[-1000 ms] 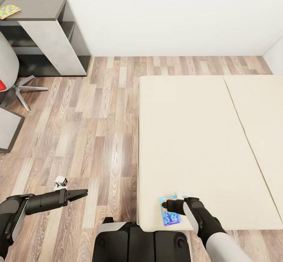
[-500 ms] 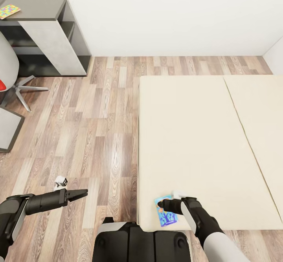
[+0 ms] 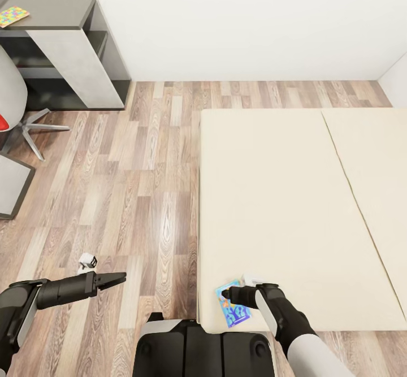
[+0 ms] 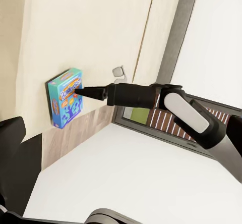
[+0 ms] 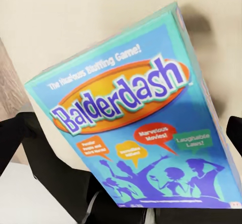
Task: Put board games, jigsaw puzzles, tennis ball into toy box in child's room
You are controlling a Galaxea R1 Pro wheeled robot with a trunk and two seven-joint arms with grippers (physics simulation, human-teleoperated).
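A light blue board game (image 3: 233,307) with an orange "Balderdash" logo (image 5: 121,100) lies flat on the beige bed (image 3: 282,196), close to its near left corner. My right gripper (image 3: 229,295) rests on the box's face (image 4: 65,103), its fingers spread apart at either side of the box in the right wrist view. My left gripper (image 3: 116,278) hangs over the wood floor left of the bed, holding nothing. One multicoloured jigsaw puzzle (image 3: 12,16) lies on the grey table (image 3: 56,9) at far left. The toy box and tennis ball are out of view.
A grey swivel chair (image 3: 11,111) with a red patch stands by the table. Wood-plank floor (image 3: 152,168) separates table and bed. A white wall (image 3: 254,26) closes the far side. My dark base (image 3: 203,349) sits against the bed's near edge.
My right gripper has slid left toward the bed's edge, and the board game has moved left with it. The left arm and the camera have stayed still.
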